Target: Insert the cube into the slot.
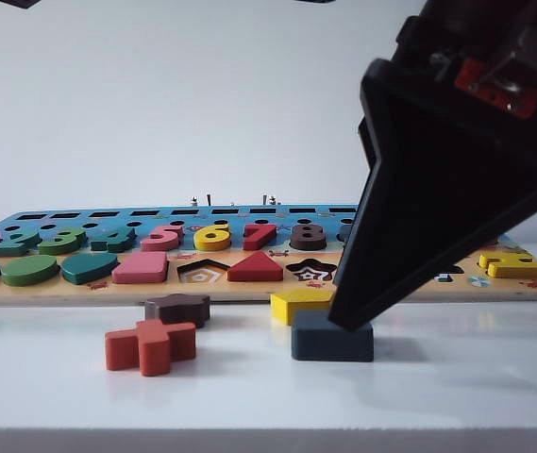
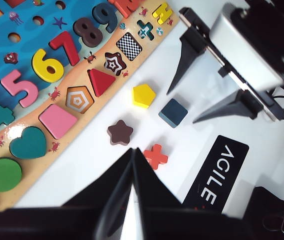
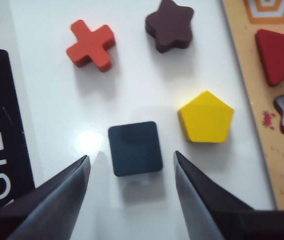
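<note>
Four loose wooden pieces lie on the glossy white desk (image 2: 216,125) just off the puzzle board's front edge: the cube (image 3: 135,148), a flat dark navy square with rounded corners and a matte face; a yellow pentagon block (image 3: 205,117) just beside it toward the board; a brown star (image 3: 170,25); and an orange cross (image 3: 91,44) farther from the board. None of them touch. The puzzle board (image 2: 89,117) is pale wood with a blue painted back half carrying coloured numerals. The slot (image 2: 129,46), a square cut-out with a fine black-and-white checkered floor, sits in the board's front row beside the star-shaped cut-out and is unfilled. The right gripper (image 3: 132,175) hangs over the cube with its black tapered fingers spread wide, one on each side, bare desk showing between each fingertip and the block's edges. The left gripper (image 2: 132,155) hovers back near the desk's near edge, its fingers pressed together on nothing. Behind the board stands a plain white wall.
</note>
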